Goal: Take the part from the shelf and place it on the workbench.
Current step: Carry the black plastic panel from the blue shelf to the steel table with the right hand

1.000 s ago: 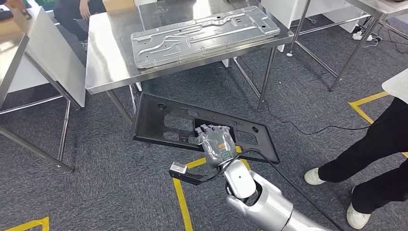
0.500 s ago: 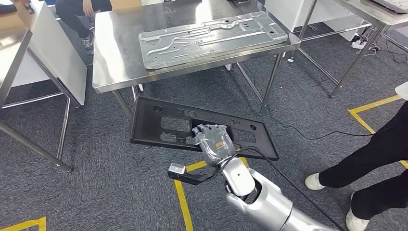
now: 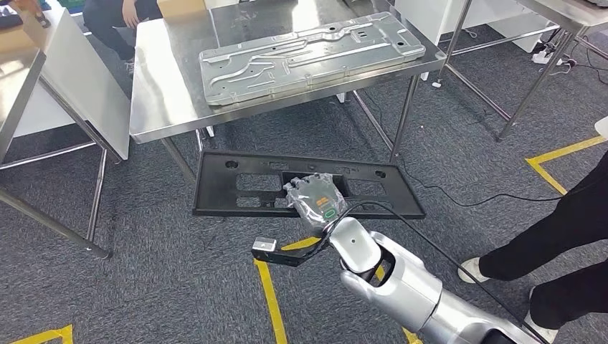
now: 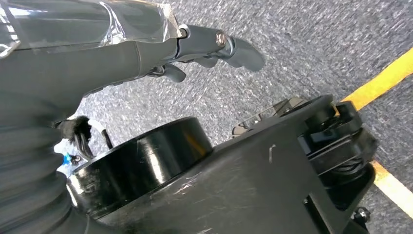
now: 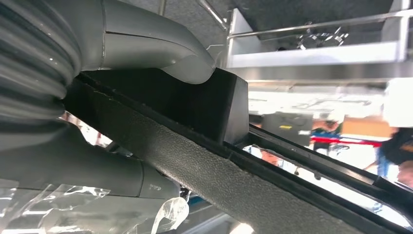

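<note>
The part, a long black plastic panel [image 3: 219,188] with cut-outs, hangs flat above the carpet just in front of the steel workbench [image 3: 165,93]. My right hand [image 3: 315,201] grips it near the middle of its near edge. In the right wrist view the grey thumb [image 5: 160,53] presses on a raised block of the black panel [image 5: 204,146]. A ribbed silver metal plate [image 3: 308,50] lies on the workbench top. My left hand [image 4: 122,44] hangs over the carpet with its fingers [image 4: 238,48] apart and nothing in them.
A person's dark trouser legs and white shoes [image 3: 552,236] stand at the right. Another person [image 3: 115,18] sits behind the workbench. More steel tables stand at the left [image 3: 21,79] and the back right [image 3: 530,72]. A black cable [image 3: 466,197] and yellow tape [image 3: 269,301] cross the carpet.
The view has shifted a little. The black panel in my right hand has swung from slanted to about level across the view, still at an angle to the workbench's front edge.
</note>
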